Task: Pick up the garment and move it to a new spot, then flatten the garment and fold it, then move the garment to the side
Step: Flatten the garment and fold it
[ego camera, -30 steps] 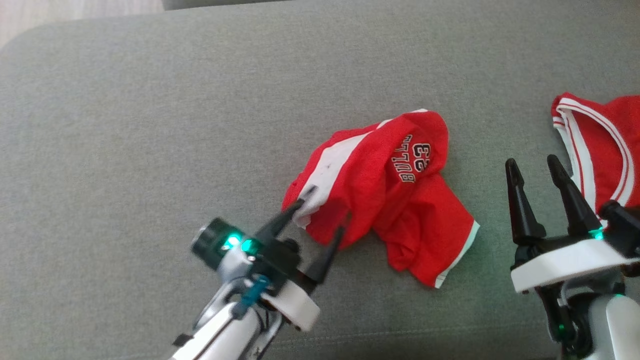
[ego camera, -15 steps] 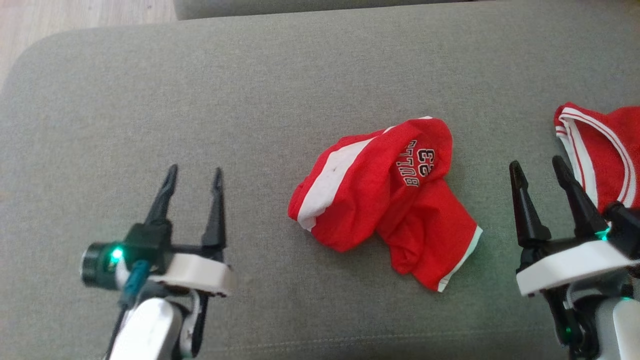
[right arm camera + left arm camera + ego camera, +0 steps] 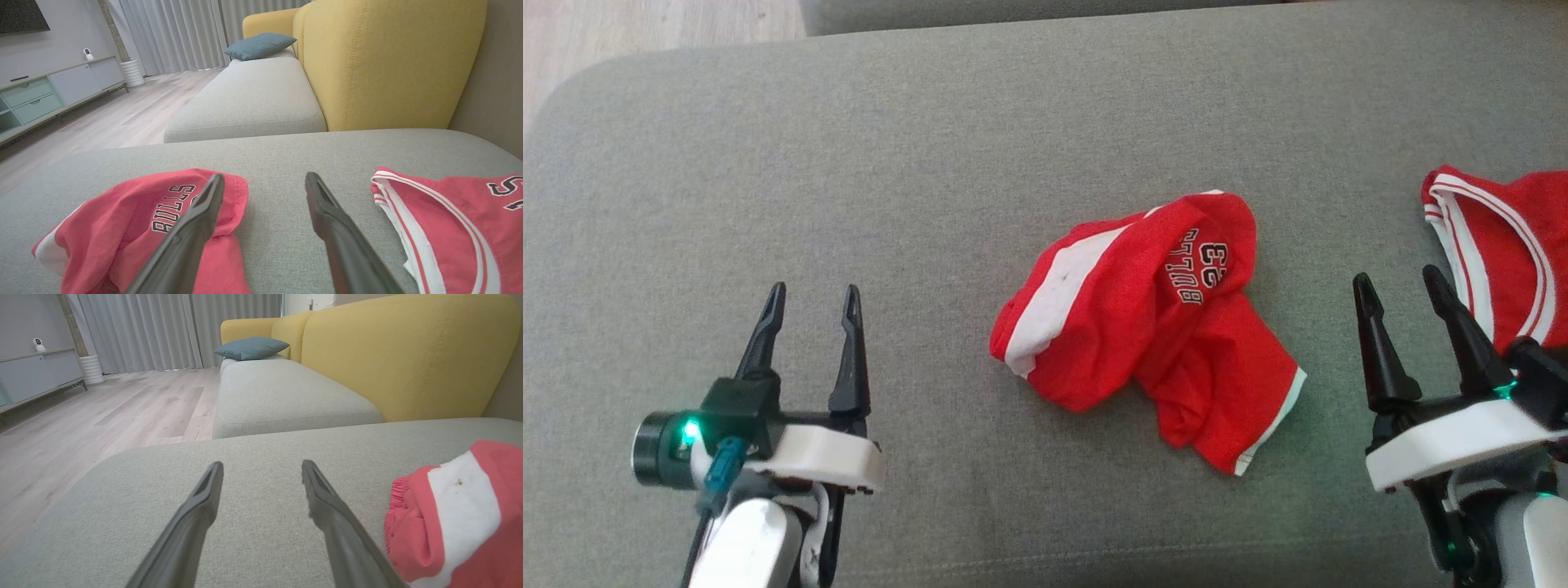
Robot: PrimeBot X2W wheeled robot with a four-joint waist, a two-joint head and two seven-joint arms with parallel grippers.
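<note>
The grey seat (image 3: 931, 122) spans the head view, with a strip of wood floor (image 3: 645, 24) past its far left corner. The garment (image 3: 1143, 327), red shorts, lies crumpled in a heap near the seat's middle, between the two arms and touching neither. A second red piece, a jersey (image 3: 1511, 253), lies at the right edge, just beside the right gripper (image 3: 1395, 275). That gripper and the left gripper (image 3: 814, 289) both hover above the seat with jaws apart and empty, the left well clear of the heap. Flattening looks not yet begun. The risks, as I judge them: a pinch into the heap may catch several layers at once, so a lift would carry the bunch up rather than spread it. The right arm, so near the jersey, could snag that instead. A grip on the white band (image 3: 1054, 302) alone may slip, and the soft seat may let a fingertip dig in and drag the cloth.
</note>
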